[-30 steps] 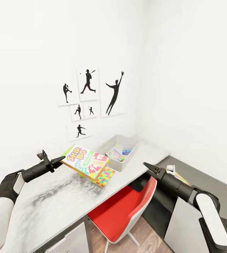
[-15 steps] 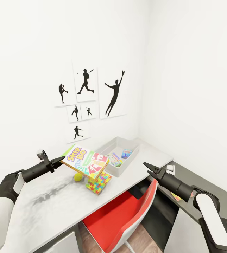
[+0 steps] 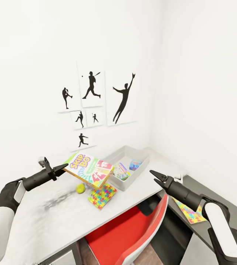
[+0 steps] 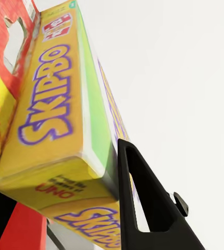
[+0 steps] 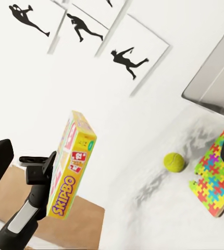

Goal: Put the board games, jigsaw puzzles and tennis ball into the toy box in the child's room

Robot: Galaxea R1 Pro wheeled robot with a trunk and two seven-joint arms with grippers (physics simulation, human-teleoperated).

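- Left gripper (image 3: pixel 64 167) clamped on corner of Skip-Bo board game (image 3: pixel 89 170), held flat in the air above the table (image 3: pixel 41 217); same box seen edge-on in right wrist view (image 5: pixel 70 164).
- Right gripper (image 3: pixel 154 176) fingers slightly apart, holding nothing, at 3 o'clock of the held box, above red chair (image 3: pixel 133 235).
- Tennis ball (image 3: pixel 80 188) on table, under the box; jigsaw puzzle (image 3: pixel 102 195) just beside it at 4 o'clock.
- Toy box (image 3: pixel 131 152) at 3 o'clock of the held box, by the wall corner, colourful items inside.
- Second jigsaw puzzle (image 3: pixel 189 213) on dark side desk (image 3: pixel 228 206), partly hidden by right arm.
- Silhouette prints (image 3: pixel 92 103) on wall.
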